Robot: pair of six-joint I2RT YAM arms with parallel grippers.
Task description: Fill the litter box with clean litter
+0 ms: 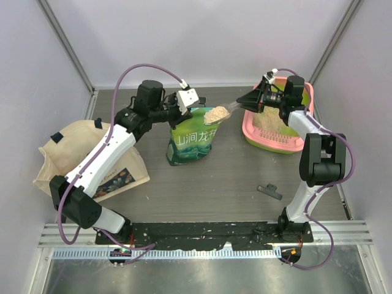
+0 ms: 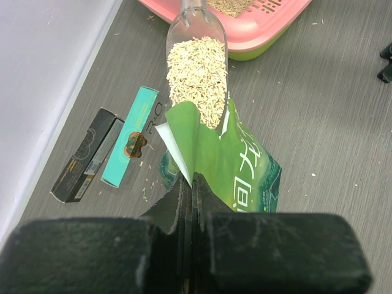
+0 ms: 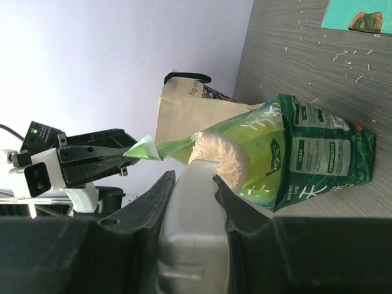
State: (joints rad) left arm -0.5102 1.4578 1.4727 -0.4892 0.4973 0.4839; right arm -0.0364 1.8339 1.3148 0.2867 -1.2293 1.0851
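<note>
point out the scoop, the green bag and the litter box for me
scoop (image 2: 197,24): left wrist view, bare clear end of its bowl
green bag (image 1: 191,144): top external view, printed front
litter box (image 2: 245,35): left wrist view, pink rim

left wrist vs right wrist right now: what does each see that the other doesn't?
Only left wrist: the litter box with its pink rim, and a black carton lying by the wall. Only right wrist: the beige tote bag behind the green bag, and the right tool shut on the scoop handle. Both: the green bag, the left tool shut on its top edge, the scoop heaped with litter, the teal carton.
</note>
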